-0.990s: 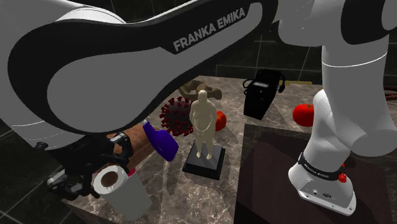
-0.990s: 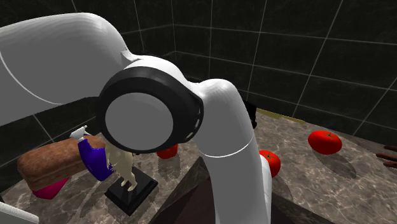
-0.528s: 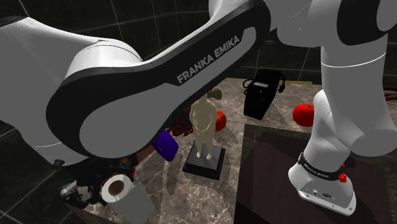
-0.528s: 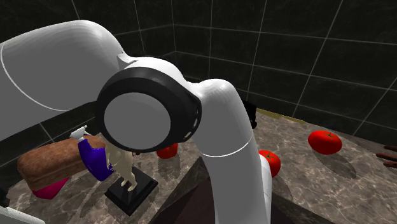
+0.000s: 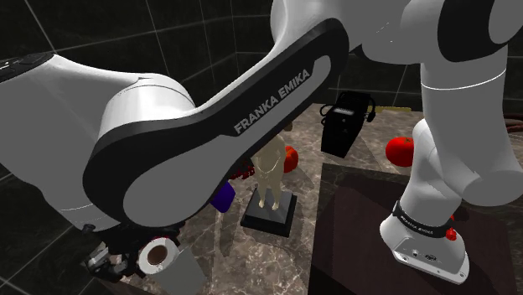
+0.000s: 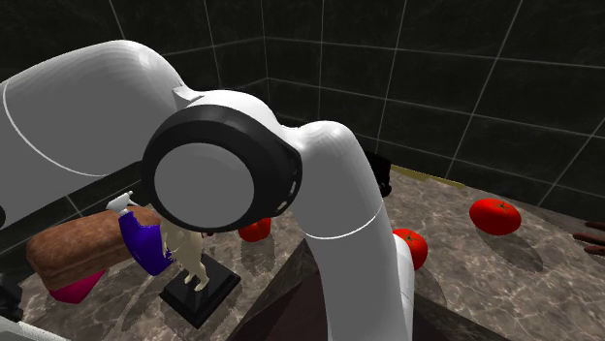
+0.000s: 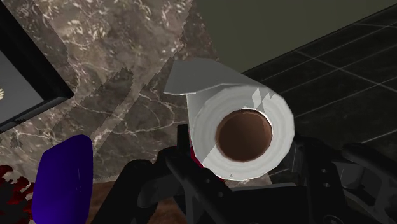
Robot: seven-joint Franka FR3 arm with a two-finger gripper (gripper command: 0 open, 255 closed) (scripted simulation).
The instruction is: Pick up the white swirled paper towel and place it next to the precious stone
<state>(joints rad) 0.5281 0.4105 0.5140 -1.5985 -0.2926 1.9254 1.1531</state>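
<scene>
The white paper towel roll [image 7: 242, 133] with its brown core and a loose sheet sits between the black fingers [image 7: 181, 181], which clasp it from both sides. In the shoulder view the roll [image 5: 157, 256] hangs at the lower left under the big white arm link. My gripper [image 5: 126, 258] is shut on it just over the marble top's corner. A magenta object [image 6: 73, 288], apparently the stone, lies partly under a brown loaf [image 6: 82, 247] at the second exterior view's left. A magenta sliver [image 7: 193, 156] shows right behind the roll.
A beige figurine [image 5: 270, 168] stands on a black base [image 5: 270, 214] mid-counter, with a purple bottle [image 5: 222, 197] beside it. Further back are red tomatoes [image 5: 401, 151] and a black box [image 5: 344, 126]. The marble top [image 7: 121, 83] ends close to the roll, with dark tiled floor beyond.
The arm has swung lower and the roll has gone down with the gripper toward the counter's corner. The arm link now hides the spiky red ball behind it.
</scene>
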